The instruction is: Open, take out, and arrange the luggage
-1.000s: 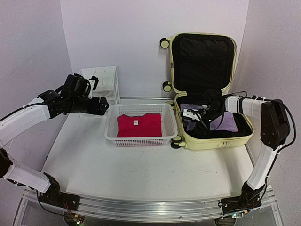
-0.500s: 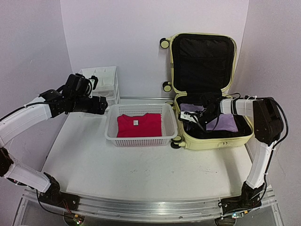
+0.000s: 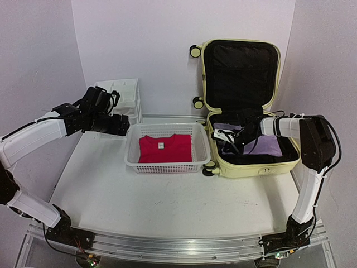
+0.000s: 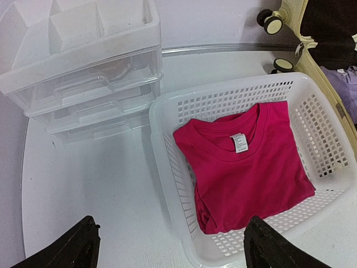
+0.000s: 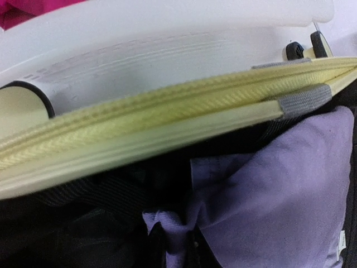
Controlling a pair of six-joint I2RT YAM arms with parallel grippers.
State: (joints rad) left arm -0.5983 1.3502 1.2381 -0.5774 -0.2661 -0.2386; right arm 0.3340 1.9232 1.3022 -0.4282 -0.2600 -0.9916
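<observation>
The luggage [image 3: 251, 169], a pale yellow hard-shell suitcase, lies open at the right with its black-lined lid upright against the back wall. A purple garment [image 3: 268, 146] lies in its lower half. My right gripper [image 3: 234, 139] reaches into the left side of that half. In the right wrist view it [image 5: 175, 251] is shut on a pinched fold of the purple garment [image 5: 279, 184], just inside the yellow zipper rim [image 5: 139, 123]. My left gripper [image 3: 124, 125] hovers open over the table, beside the basket's left end, with nothing between its fingers [image 4: 83, 245].
A white mesh basket [image 3: 167, 166] holding a folded red shirt [image 3: 164, 148] stands in the middle, touching the suitcase's wheels. A white plastic drawer unit [image 3: 122, 95] stands at the back left. In the left wrist view the basket rim [image 4: 167, 167] lies between the fingers.
My right gripper has closed on a fold of the purple garment after reaching further left inside the suitcase. The left arm has shifted slightly and stays open.
</observation>
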